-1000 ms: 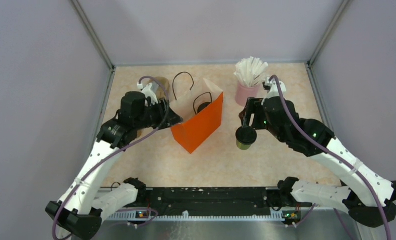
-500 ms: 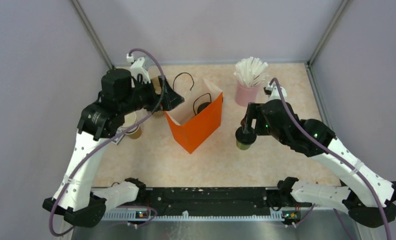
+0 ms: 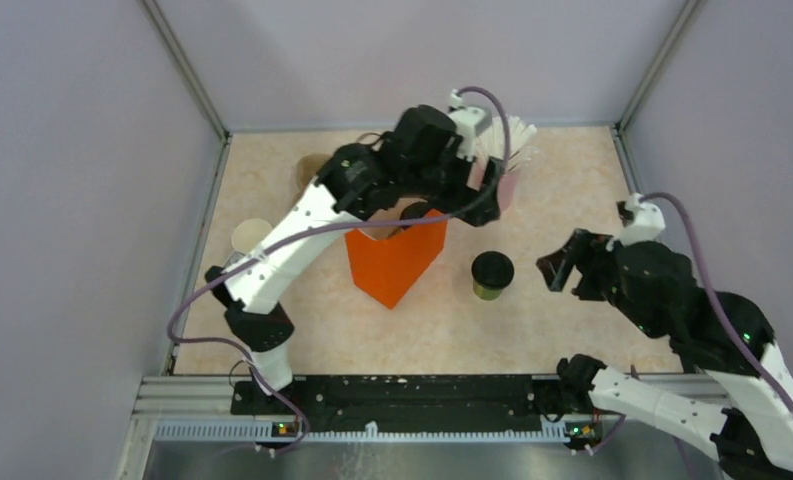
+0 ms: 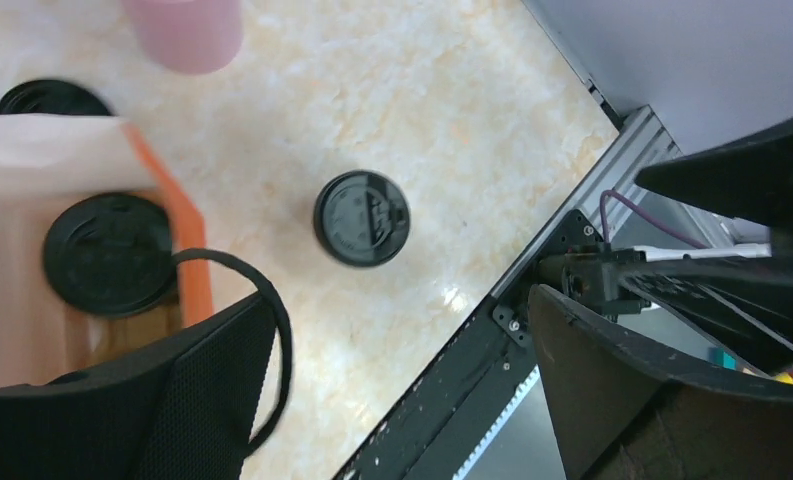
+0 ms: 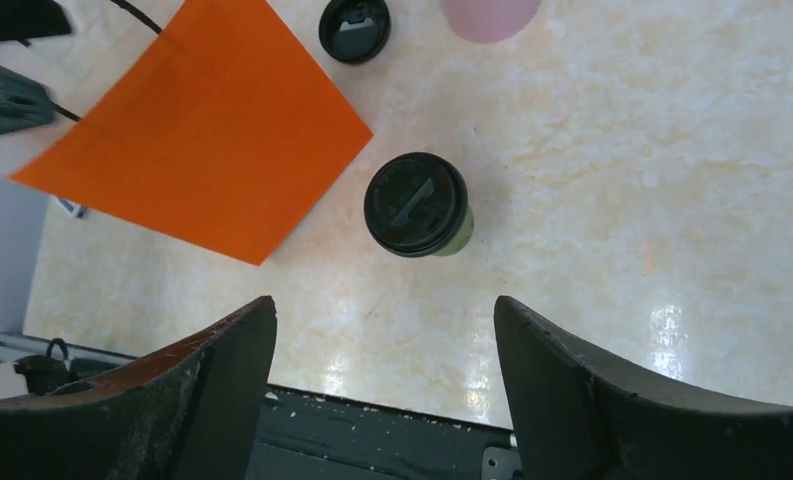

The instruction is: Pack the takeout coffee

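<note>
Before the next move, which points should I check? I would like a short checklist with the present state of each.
1. Cup upright, lid on: ok.
2. Cup untouched: ok, no gripper is on it.
3. Right gripper open: ok.
4. Left gripper open: ok.
5. Bag upright, mouth open: ok; a black lid shows inside.
6. Way into bag clear: not ok, left arm hangs over it.
</note>
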You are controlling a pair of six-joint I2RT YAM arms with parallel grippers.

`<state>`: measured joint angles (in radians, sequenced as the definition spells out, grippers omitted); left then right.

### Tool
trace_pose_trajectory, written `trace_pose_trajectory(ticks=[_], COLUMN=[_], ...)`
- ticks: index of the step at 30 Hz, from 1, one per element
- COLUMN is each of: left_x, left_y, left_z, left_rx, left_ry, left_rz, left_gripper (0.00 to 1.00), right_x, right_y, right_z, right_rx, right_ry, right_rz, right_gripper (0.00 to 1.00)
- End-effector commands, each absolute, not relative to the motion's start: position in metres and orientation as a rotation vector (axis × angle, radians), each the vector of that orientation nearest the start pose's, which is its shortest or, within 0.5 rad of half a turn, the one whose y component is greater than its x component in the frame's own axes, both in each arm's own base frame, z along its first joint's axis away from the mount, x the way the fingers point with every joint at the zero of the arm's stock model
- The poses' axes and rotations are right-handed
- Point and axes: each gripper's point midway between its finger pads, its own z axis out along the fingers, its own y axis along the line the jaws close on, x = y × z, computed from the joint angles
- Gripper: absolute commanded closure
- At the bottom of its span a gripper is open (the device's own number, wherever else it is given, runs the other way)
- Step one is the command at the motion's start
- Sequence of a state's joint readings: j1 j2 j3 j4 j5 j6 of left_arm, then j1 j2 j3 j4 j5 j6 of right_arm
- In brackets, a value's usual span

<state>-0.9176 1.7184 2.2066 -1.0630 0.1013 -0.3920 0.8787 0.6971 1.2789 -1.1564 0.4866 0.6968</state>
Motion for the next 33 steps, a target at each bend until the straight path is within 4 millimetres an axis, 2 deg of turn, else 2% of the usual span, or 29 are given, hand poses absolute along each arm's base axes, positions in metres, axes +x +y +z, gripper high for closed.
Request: trace_pose_trajectory(ticks=[1,3,6,9,13,16,19,26,33], left_x=[0.231,0.227,0.220,0.221,0.228,0.232,0.230,0.226,0.231], left_y=[-0.401,-0.419,-0.435,-0.441,-0.444,-0.436,-0.423,-0.383,-0.362], left_z=[0.361,0.337,0.306,0.297,0.313,0.330,0.343,0.353,0.371], left_rx=[0.759,0.795,0.817,0.807,0.762,0.701,0.646,0.543,0.416], left_ry=[2.181,2.209,2.246,2.240,2.179,2.144,2.143,2.158,2.133], left_rz=[-0.786,-0.792,-0.803,-0.785,-0.789,-0.778,-0.771,-0.702,-0.695], left_gripper=[0.01,0.01,0.01,0.01,0.01,0.01,0.01,0.01,0.01], right_x=[0.143,0.140,0.137,0.136,0.136,0.138,0.141,0.149,0.155], right_y=[0.059,0.047,0.032,0.032,0.036,0.043,0.049,0.064,0.079], right_z=[0.332,0.341,0.352,0.357,0.355,0.353,0.350,0.355,0.355], right_rx=[0.200,0.232,0.289,0.282,0.243,0.200,0.177,0.116,0.069], right_ry=[2.007,1.965,1.923,1.923,1.950,1.957,1.960,1.936,1.948], right_rz=[0.435,0.433,0.428,0.424,0.412,0.420,0.425,0.444,0.459], right_gripper=[0.22,0.23,0.23,0.24,0.24,0.24,0.24,0.24,0.24])
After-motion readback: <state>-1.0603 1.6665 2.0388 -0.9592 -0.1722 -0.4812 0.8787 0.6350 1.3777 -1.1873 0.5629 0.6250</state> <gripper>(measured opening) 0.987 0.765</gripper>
